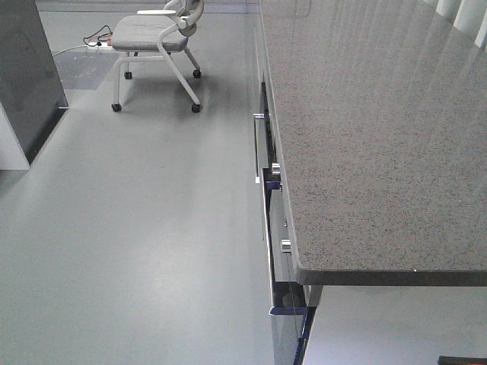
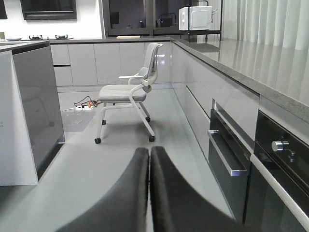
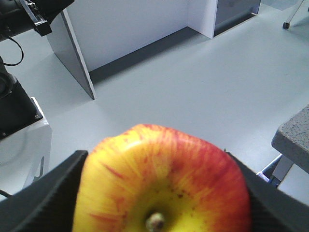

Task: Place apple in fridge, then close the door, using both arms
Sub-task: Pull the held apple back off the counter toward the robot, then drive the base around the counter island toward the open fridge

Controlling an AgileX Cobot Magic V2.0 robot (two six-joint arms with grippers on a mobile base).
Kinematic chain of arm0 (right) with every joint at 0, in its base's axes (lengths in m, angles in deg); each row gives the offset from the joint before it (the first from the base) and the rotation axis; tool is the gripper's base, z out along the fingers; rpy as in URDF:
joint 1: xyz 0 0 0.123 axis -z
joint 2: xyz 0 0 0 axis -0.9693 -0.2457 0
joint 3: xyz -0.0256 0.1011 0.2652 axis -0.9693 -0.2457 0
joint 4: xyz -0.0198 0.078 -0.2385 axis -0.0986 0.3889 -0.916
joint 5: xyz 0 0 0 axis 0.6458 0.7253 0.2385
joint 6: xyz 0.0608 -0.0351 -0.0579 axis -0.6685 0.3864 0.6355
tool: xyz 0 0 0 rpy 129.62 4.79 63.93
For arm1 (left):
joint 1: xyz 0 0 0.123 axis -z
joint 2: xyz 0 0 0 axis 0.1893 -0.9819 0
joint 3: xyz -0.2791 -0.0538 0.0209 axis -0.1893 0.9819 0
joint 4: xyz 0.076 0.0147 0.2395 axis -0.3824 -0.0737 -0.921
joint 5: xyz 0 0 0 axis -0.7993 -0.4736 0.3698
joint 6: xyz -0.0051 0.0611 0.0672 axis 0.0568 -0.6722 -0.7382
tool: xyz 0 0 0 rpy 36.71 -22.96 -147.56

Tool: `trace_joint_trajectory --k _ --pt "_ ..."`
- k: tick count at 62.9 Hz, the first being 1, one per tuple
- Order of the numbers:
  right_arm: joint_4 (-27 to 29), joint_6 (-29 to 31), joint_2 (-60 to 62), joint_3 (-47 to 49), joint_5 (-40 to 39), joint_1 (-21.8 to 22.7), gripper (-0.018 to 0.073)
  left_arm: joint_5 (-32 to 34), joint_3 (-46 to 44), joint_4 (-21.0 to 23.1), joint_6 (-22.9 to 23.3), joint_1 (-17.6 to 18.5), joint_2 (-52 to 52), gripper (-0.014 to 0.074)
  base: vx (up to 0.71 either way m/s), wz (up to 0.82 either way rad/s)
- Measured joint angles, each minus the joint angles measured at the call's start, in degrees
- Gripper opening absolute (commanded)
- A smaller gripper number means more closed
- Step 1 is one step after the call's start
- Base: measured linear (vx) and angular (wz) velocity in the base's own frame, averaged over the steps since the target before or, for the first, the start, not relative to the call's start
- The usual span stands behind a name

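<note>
Apple, streaked red over yellow with its short stem toward the lens, fills the right wrist view. It is pinched between the two black ridged fingers of the right gripper above bare grey floor, its lower part cut off by the frame. Left gripper shows two dark fingers pressed together with nothing between them, pointing down an aisle toward a white-framed office chair on castors and a power strip with tangled cables. Grey speckled counter runs along the right of the front view, steel handles and knobs showing below its edge. The left wrist view shows a dark built-in oven there and a white microwave at the far end. A glossy dark grey unit with a white side stands at left, cropped; what it is cannot be told. A faint mark on that white side is too small to read. Black robot hardware is partly cut off at the top left of the right wrist view.
</note>
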Motion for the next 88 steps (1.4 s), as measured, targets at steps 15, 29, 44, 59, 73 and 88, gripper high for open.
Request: trace_joint_trajectory --k 15,29,44,59,73,88 --pt "0.0 0.0 0.0 0.0 0.0 0.0 0.039 0.0 0.0 0.0 0.0 0.0 0.0 -0.0006 0.0 0.0" --pt "0.0 0.0 0.0 0.0 0.0 0.0 0.039 0.0 0.0 0.0 0.0 0.0 0.0 -0.0006 0.0 0.03" --pt "0.0 0.0 0.0 0.0 0.0 0.0 0.039 0.0 0.0 0.0 0.0 0.0 0.0 -0.0006 -0.02 0.11" --pt "0.0 0.0 0.0 0.0 0.0 0.0 0.039 0.0 0.0 0.0 0.0 0.0 0.0 -0.0006 -0.01 0.25" --pt "0.0 0.0 0.0 0.0 0.0 0.0 0.039 0.0 0.0 0.0 0.0 0.0 0.0 -0.0006 0.01 0.39" --pt "0.0 0.0 0.0 0.0 0.0 0.0 0.039 0.0 0.0 0.0 0.0 0.0 0.0 -0.0006 0.01 0.38"
